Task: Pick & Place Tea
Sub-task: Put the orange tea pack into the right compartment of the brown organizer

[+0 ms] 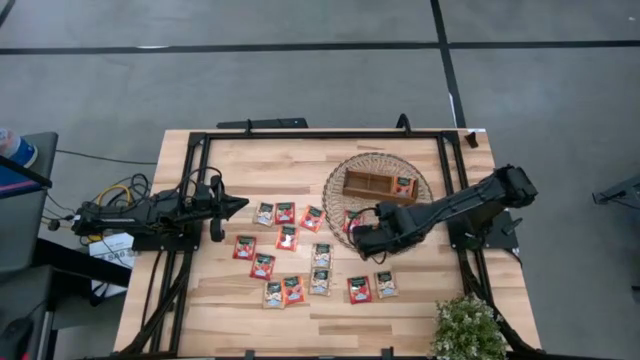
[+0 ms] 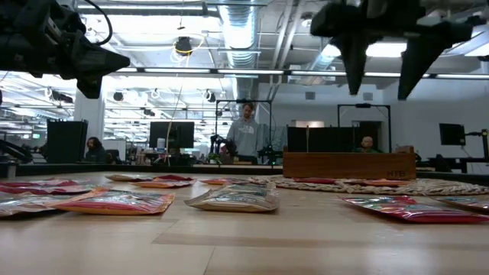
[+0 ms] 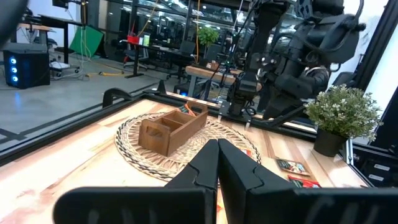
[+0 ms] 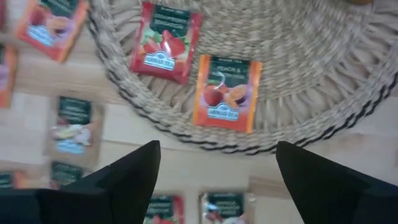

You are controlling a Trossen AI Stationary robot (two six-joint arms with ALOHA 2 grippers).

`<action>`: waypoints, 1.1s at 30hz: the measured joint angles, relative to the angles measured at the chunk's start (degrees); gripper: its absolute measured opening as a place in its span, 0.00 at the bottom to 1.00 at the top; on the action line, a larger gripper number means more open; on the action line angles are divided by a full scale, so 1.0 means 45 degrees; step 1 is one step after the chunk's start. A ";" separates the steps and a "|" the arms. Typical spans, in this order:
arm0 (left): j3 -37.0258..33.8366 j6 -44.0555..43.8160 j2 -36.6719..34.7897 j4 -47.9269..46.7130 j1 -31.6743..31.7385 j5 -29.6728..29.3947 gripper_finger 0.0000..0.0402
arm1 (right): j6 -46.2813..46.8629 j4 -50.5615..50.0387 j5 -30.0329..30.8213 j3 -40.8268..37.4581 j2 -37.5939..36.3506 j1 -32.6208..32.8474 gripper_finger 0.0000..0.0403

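Several red and beige tea sachets [image 1: 287, 238] lie flat on the wooden table between the arms. Two more lie on the wicker mat's edge: a red one [image 4: 165, 40] and an orange one [image 4: 225, 92]. My right gripper [image 4: 217, 171] hovers open above these two, over the near-left rim of the mat [image 1: 340, 205], clear of the table in the low view [image 2: 382, 72]. Another orange sachet [image 1: 404, 186] lies in the wooden tray [image 1: 378, 184], which stands on the mat. My left gripper [image 1: 240, 205] is shut and raised over the table's left part, its fingers [image 3: 217, 165] pointing toward the mat.
A potted plant [image 1: 467, 328] stands at the table's near right corner. The black frame rails [image 1: 190, 200] run along the table's sides. People sit and stand in the room behind the table [image 2: 246, 130]. Bare wood shows along the near edge [image 1: 330, 335].
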 joint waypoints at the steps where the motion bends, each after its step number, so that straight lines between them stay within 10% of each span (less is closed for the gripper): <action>1: 0.0000 0.0000 0.0000 -0.0001 0.0004 0.0014 0.00 | -0.0031 -0.0074 -0.0089 -0.0004 0.0227 -0.0126 0.79; 15: 0.0003 -0.0010 0.0000 -0.0094 0.0000 0.0180 0.00 | -0.1409 -0.0125 -0.1481 -0.0010 0.1979 -0.0957 0.79; 33: 0.0005 -0.0063 0.0000 -0.0191 -0.0001 0.0212 0.00 | -0.1401 0.3052 -0.0406 -0.3531 -0.1336 -0.0763 0.79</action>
